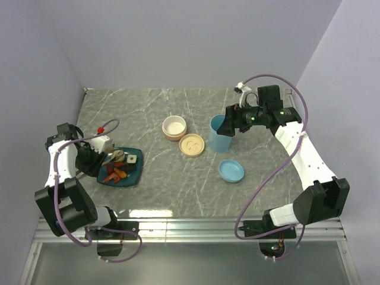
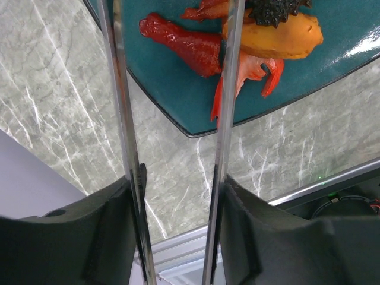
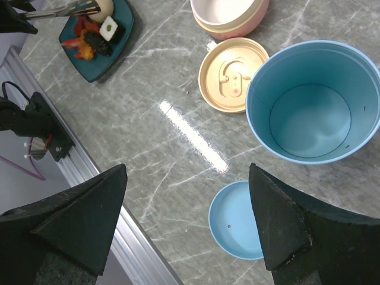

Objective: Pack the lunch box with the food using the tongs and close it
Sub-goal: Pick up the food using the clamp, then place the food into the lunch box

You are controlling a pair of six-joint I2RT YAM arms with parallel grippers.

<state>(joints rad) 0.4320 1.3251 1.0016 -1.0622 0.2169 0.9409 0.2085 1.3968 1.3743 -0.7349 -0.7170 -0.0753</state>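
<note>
- Bench (image 1: 178, 190): 2 arms, 1 plate, 1 tongs, 2 tubs and 2 lids.
- Left gripper (image 2: 178, 202), near left: about half closed on the tongs (image 2: 225, 119), one finger pressed on the outside of each of the 2 tong arms.
- Tongs reach out over the plate (image 2: 172, 101). In the right wrist view the tips are by the ball; can't tell if they touch.
- All the food is on the plate:
  - 1 beige ball (image 3: 102, 7)
  - 1 black-and-white roll slice (image 3: 110, 28)
  - 1 black bumpy bit (image 2: 273, 9)
  - at least 3 red-orange pieces (image 2: 187, 47), piled and touching
- 1 blue lid (image 1: 231, 171), near right of centre, flat on the bench, apart from the rest.
- 1 beige lid (image 1: 192, 144), centre, just beside the pink tub.
- 1 blue tub (image 1: 219, 139), upright, empty, right of the beige lid.
- Right gripper (image 3: 187, 172): wide open, holding nothing, up above the bench beside the blue tub.
- 1 pink tub (image 1: 174, 127), farthest, upright, empty.
</note>
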